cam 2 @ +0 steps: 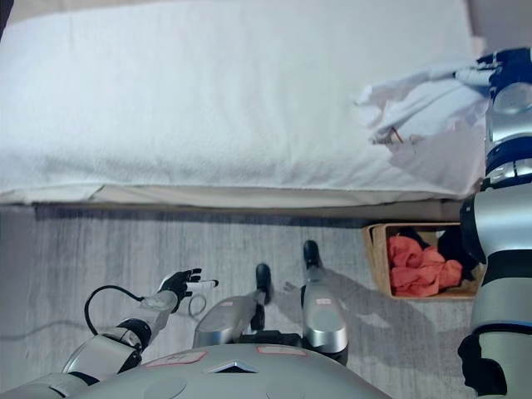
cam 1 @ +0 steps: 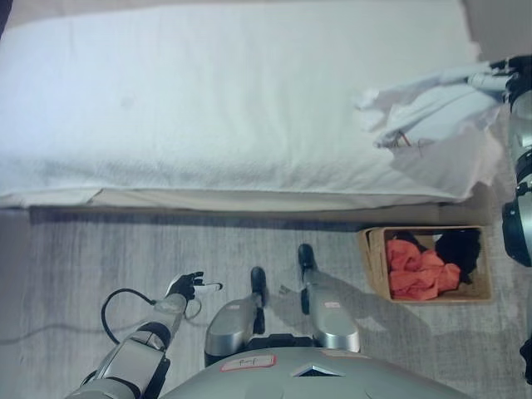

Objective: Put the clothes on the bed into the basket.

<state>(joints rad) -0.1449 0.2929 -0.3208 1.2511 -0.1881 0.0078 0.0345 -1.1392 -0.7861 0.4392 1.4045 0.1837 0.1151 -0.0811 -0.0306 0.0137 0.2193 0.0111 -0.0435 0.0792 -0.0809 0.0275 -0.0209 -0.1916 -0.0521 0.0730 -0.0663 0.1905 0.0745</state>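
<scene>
Right eye view, we see our right hand [cam 2: 504,65] clutching crumpled white cloth [cam 2: 424,104] on the terry-covered bed [cam 2: 208,100], left hand [cam 2: 179,283] relaxed, woven rectangular basket [cam 2: 378,262] holding orange and black clothes.

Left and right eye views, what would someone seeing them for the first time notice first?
The big white bed fills the upper part, with a crumpled pale garment at its right end, where the right hand reaches the cloth. On the floor below that end stands a brown basket already holding orange clothes and dark clothes. The left hand hangs open over the floor at lower left.
</scene>
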